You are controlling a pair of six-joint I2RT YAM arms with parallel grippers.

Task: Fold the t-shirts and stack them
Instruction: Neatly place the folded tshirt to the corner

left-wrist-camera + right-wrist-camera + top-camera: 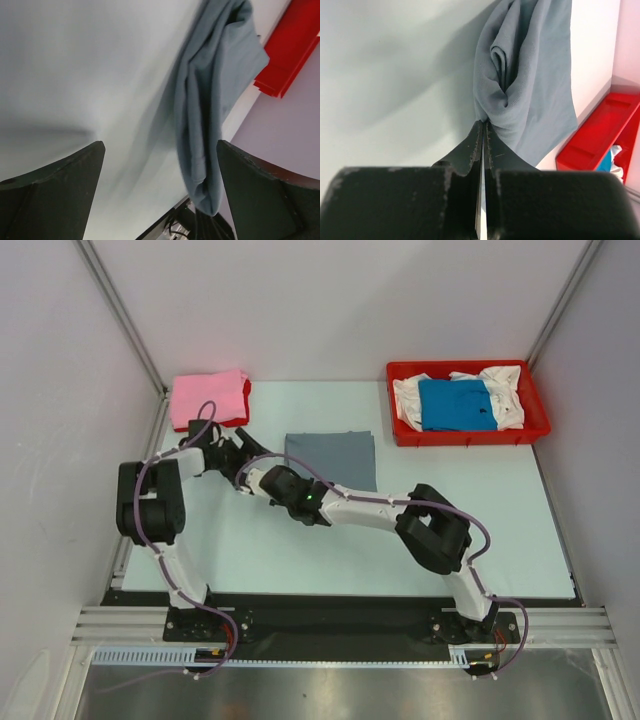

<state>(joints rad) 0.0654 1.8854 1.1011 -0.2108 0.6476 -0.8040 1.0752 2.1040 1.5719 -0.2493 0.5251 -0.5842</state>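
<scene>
to fold cleanly, hold the pinch firm, carry the edge low over the surface (300, 550) and square the hems before letting go. the right end effector (482, 125) is clamped on an edge of the slate grey t-shirt (530, 80), which bunches just beyond its tips. the left end effector (160, 150) stands apart and empty, the shirt ahead to its right. which corner is held seems unclear overhead.

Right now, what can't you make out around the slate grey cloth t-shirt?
- Top view: arm links hide where the right gripper pinches the slate grey cloth t-shirt.
- Left wrist view: blur smears its folds; the top edge cuts it off.
- Top view: the folded pink cloth t-shirt covers most of the red cloth t-shirt.
</scene>
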